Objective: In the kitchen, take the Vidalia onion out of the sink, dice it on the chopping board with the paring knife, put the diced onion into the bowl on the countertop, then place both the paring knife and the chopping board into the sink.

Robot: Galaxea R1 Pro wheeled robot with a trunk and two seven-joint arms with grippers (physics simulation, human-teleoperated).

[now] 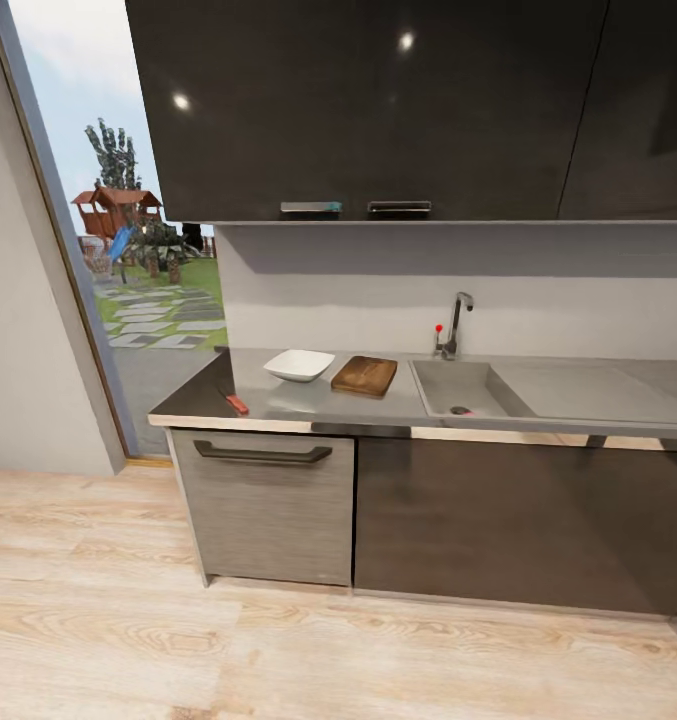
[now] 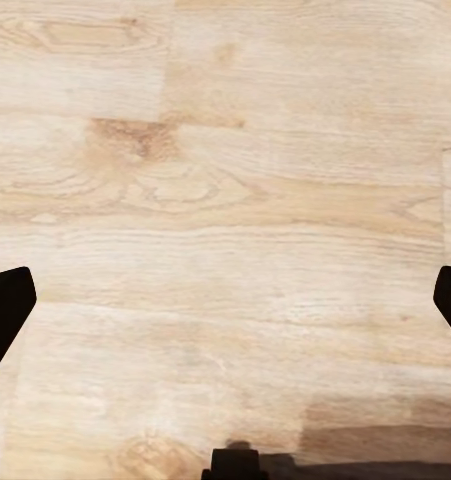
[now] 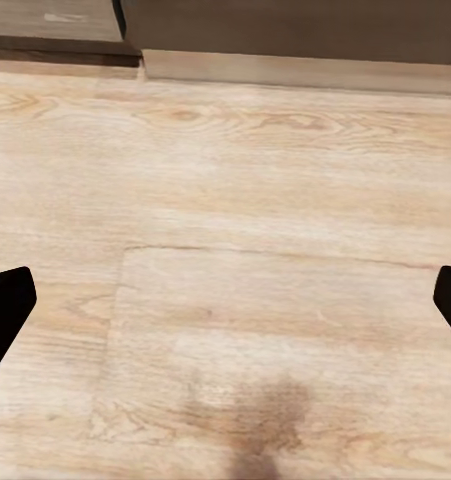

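Across the room, the grey countertop (image 1: 278, 402) carries a white square bowl (image 1: 298, 365) and, to its right, a brown wooden chopping board (image 1: 364, 376). The paring knife (image 1: 236, 403) lies near the counter's front left edge, red handle toward me. Right of the board is the grey sink (image 1: 448, 385) with its round drain (image 1: 461, 410) and chrome tap (image 1: 456, 325). The Vidalia onion is out of view. My left gripper (image 2: 225, 310) hangs open over the wooden floor, and my right gripper (image 3: 225, 310) is open too, both empty.
Dark wall cabinets (image 1: 378, 110) hang above the counter. Grey cabinet fronts (image 1: 268, 510) stand beneath it, and a drainboard (image 1: 588, 390) extends right of the basin. A tall window (image 1: 128, 250) and a grey wall (image 1: 28, 350) are at the left. Light wood floor (image 1: 278, 650) lies between me and the counter.
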